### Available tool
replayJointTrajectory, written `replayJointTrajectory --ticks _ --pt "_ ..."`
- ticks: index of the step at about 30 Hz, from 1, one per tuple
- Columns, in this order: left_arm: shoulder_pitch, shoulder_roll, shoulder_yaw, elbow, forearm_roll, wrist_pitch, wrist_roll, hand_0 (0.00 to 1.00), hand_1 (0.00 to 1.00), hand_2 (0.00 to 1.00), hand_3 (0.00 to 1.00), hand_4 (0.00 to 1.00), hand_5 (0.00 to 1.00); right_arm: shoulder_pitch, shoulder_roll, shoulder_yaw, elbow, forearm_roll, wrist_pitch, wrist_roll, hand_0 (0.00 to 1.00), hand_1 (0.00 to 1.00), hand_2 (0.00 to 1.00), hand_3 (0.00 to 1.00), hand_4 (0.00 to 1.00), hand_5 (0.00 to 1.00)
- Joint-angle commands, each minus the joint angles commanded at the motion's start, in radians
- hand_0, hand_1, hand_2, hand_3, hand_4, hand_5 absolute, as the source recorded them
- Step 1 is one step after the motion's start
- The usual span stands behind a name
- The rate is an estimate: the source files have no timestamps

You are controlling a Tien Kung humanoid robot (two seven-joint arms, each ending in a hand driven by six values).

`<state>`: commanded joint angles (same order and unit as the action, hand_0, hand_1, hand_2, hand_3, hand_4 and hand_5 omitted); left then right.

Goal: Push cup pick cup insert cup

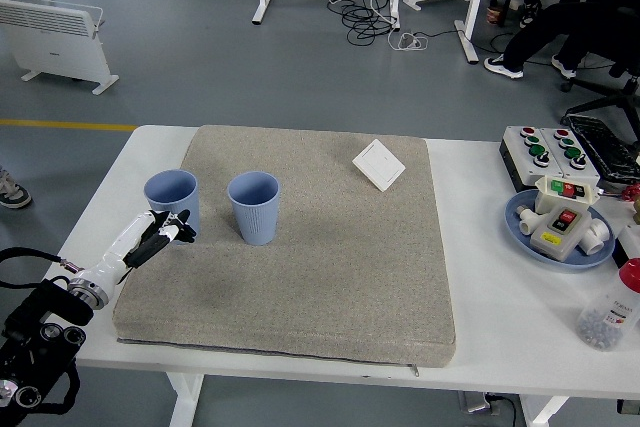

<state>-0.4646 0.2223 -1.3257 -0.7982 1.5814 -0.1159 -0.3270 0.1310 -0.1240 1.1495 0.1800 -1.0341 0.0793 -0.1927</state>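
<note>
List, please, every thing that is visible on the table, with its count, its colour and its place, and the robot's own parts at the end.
mat: 1, grey-beige, covers the middle of the white table
cups: 2, light blue, upright on the mat's left part; left cup at the mat's edge, right cup beside it, apart
wall switch plate: 1, white, far right part of the mat
button box: 1, white with green and red buttons, table's far right
plate: 1, light blue, right side, holding white switch parts
bottle: 1, clear with red cap, right edge
left hand: 1, white and black, fingers curled, at the left cup's near side
right hand: not in view
</note>
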Motion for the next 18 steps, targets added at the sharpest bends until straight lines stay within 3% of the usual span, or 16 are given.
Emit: replayJointTrajectory --ticks 18 --pt "-0.073 -0.029 0.029 0.099 0.006 0.008 -0.024 0.757 0.592 0.508 0.466 0.598 0.998 0.000 -0.001 -0.007 0.000 0.001 0.001 -0.001 0.774 0.684 0.682 0.569 0.134 0.475"
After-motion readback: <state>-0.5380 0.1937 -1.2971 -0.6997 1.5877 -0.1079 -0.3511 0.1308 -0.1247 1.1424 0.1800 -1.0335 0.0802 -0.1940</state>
